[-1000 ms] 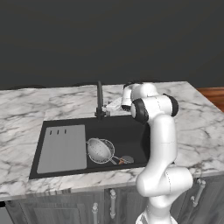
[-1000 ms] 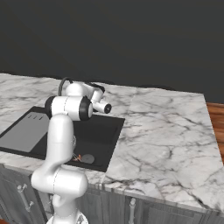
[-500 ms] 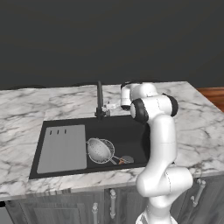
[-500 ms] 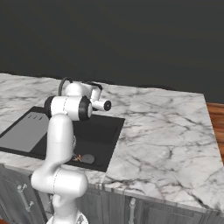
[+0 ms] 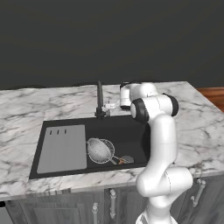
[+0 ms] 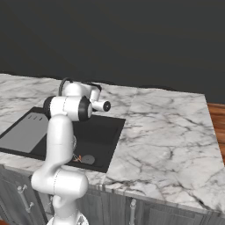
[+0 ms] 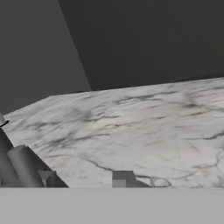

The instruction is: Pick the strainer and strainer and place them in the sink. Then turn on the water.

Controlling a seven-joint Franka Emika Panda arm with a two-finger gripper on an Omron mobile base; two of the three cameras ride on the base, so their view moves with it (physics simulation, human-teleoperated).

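Beside the tap [image 5: 99, 99], gripper [image 5: 110, 105] tiny — grip unclear; strainers [image 5: 100, 150] half-shadowed in sink [image 5: 131, 127].

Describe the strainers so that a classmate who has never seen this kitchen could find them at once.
Find the black sink sunk into the marble counter. The strainers lie in its basin, right of the grey drainboard. They are the two round, silvery wire-mesh bowls there.

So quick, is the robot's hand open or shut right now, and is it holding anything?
Gripper: beside the tap, nothing visibly held; open or shut cannot be told.
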